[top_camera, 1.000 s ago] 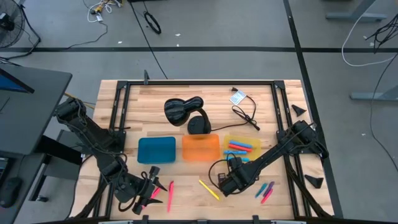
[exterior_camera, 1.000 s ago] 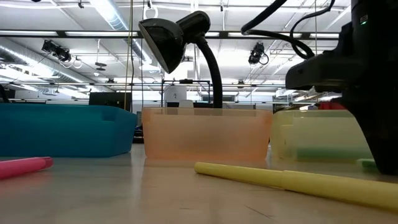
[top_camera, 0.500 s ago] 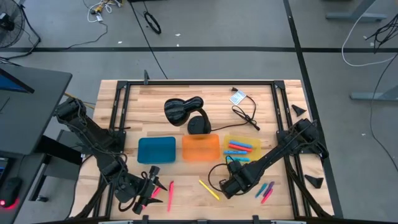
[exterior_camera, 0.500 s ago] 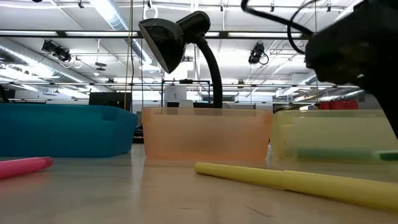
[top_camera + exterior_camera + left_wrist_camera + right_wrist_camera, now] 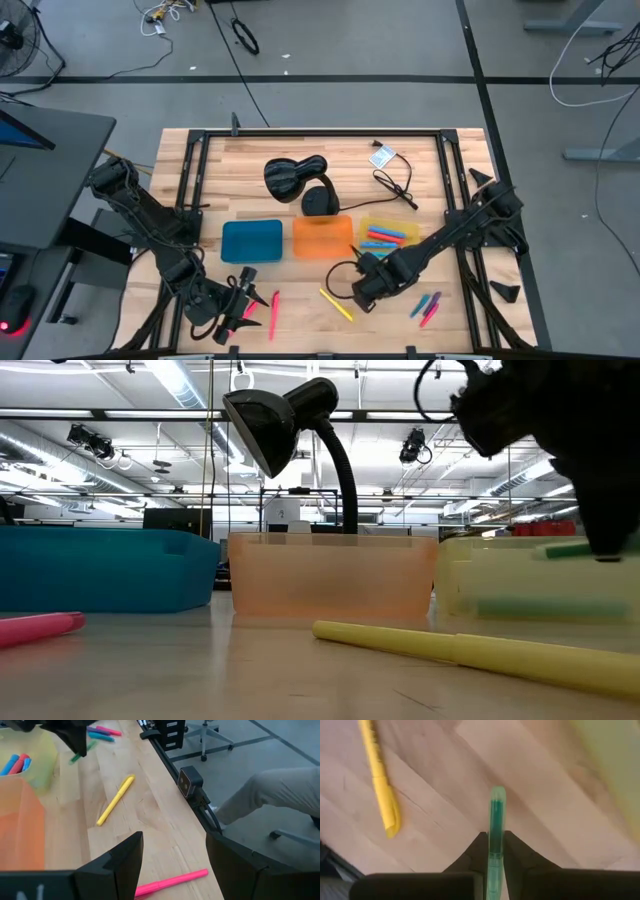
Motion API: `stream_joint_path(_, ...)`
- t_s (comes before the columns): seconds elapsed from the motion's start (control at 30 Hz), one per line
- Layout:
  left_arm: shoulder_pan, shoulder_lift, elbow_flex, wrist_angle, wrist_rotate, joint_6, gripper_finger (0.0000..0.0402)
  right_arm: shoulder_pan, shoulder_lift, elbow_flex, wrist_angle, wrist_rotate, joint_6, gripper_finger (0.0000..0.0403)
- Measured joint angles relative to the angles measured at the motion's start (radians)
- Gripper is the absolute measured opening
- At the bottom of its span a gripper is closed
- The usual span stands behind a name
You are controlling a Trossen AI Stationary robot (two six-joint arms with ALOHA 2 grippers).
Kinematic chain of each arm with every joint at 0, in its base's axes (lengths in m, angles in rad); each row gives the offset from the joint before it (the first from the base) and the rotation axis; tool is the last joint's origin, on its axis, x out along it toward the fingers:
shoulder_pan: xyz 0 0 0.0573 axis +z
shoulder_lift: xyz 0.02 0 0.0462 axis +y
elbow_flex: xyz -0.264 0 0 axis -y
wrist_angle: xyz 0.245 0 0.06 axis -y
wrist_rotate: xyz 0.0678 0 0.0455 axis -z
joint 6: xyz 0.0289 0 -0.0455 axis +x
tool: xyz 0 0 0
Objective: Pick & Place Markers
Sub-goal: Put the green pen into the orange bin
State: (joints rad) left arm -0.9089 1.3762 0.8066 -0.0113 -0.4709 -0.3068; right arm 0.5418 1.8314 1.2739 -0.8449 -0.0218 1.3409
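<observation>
1. Right gripper (image 5: pixel 492 851) has its jaws clamped on a green marker (image 5: pixel 496 827), which pokes straight out past the fingertips. It's clear of the table: from the low view the green marker hangs in the air in front of the yellow tray (image 5: pixel 520 580).
2. From above, that gripper sits over the wood just in front of the gap between the orange tray (image 5: pixel 323 238) and the yellow tray, right arm reaching in from the table's right side.
3. Just beside it on the table lies a yellow marker (image 5: pixel 336 304), flat and at a slant, a little toward the front edge.
4. Inside the yellow tray there are already a few markers (image 5: pixel 386 237), blue and red ones from what I can make out.
5. Further right, near the front, a small bunch of loose markers (image 5: pixel 427 306) (blue, green, pink) sits on the wood.
6. Left gripper (image 5: pixel 246 296) is parked at the front left corner with its jaws apart and nothing between them. Two pink markers (image 5: pixel 272 312) lie right next to it.
7. The blue tray (image 5: pixel 251 241) is left of the orange one, and a black desk lamp (image 5: pixel 295 182) stands behind them.
</observation>
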Motion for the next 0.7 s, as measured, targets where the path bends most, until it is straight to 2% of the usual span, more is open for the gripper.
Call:
stream_joint_path(0.2, 0.003, 0.000, 0.000, 0.001, -0.004, -0.040, 0.0222, -0.038, -0.028, 0.000, 0.007, -0.016, -0.223, 0.0034)
stream_joint_path(0.47, 0.003, 0.000, 0.000, 0.001, -0.009, -0.108, 0.0222, -0.080, -0.029, 0.001, 0.012, -0.102, -0.439, 0.0034)
stream_joint_path(0.7, 0.003, 0.000, 0.000, 0.002, -0.074, -0.163, 0.0222, -0.111, -0.029, 0.060, -0.049, -0.128, -0.624, 0.0034)
